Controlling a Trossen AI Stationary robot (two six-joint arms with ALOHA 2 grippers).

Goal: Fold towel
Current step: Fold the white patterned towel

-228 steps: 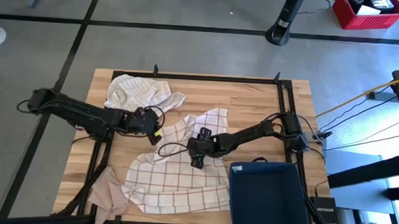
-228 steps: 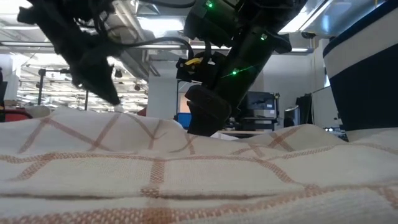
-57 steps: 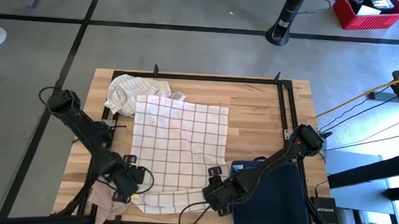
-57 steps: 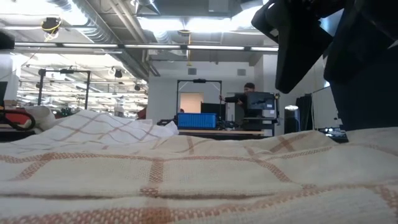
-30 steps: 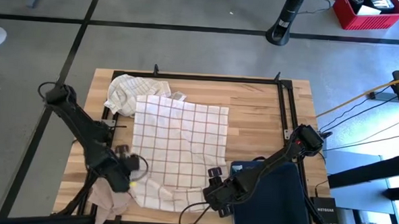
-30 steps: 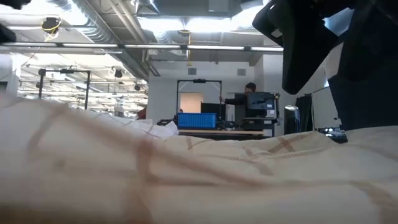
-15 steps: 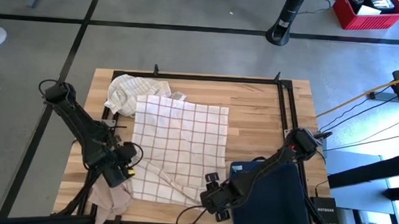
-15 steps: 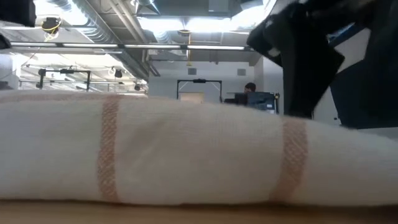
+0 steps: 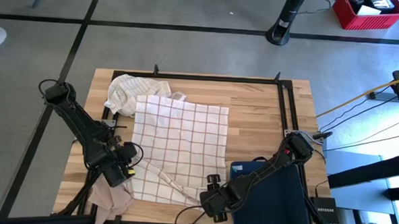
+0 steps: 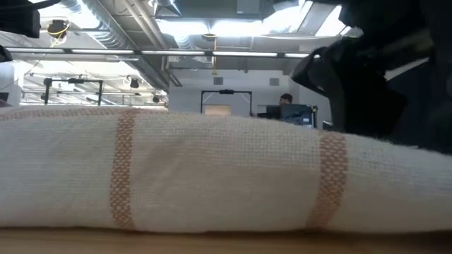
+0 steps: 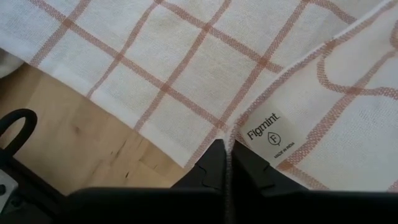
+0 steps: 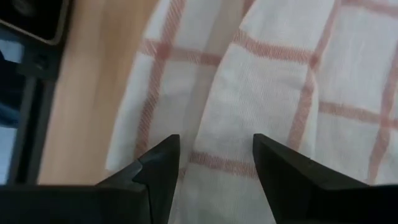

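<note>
Because a fold needs the near edge lifted, the left jaws (image 11: 224,152) are clamped shut on the corner of the checked towel (image 9: 178,145), beside its label (image 11: 268,132), while the right jaws (image 12: 214,163) are held wide, gripping nothing, over the opposite near corner; the towel is spread across the table (image 9: 260,118).

towel (image 10: 212,169) blocks low view

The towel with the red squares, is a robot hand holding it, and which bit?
Yes. The left hand pinches the checked towel at its near-left corner, by the label. The right hand is open, holding nothing.
</note>
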